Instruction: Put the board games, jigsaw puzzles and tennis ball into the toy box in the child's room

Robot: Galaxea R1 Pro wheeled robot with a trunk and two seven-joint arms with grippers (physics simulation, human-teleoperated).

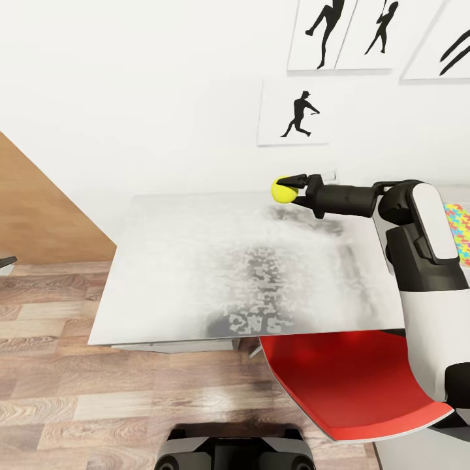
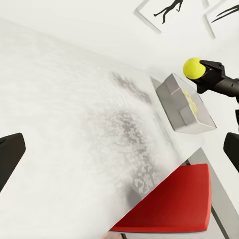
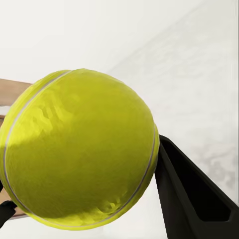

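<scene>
1. Up above the far part of the table [image 1: 196, 261], the right gripper [image 1: 292, 187] holds the tennis ball [image 1: 282, 190], its two dark fingers pinched on the ball from either side; the right wrist view shows the ball [image 3: 79, 149] close up with one finger [image 3: 189, 194] pressed against it.
2. The ball sits in the air, clear of the pale tabletop, near the white wall [image 1: 130, 98].
3. Under and around the gripper the tabletop is mottled grey-white, and the toy box stands on it close to the ball.
4. A red chair [image 1: 352, 385] is tucked at the near edge of the table, its seat partly under the top, close beside the robot's white right arm [image 1: 424, 261].
5. On the wall hang white pictures with black silhouettes, one a batter [image 1: 300, 114].
6. A bright jigsaw puzzle [image 1: 459, 232] lies at the right edge of the head view, partly hidden by the arm.
7. From the left wrist view, the toy box [image 2: 184, 104] rests on the table, just beside and below the ball [image 2: 193, 68]; something with a colourful printed face lies inside it, too small to make out.
8. The left gripper [image 2: 119, 159] stands wide, its dark fingertips at either edge of that view with nothing between them.
9. Wood-plank floor [image 1: 65, 391] shows beside the table.
</scene>
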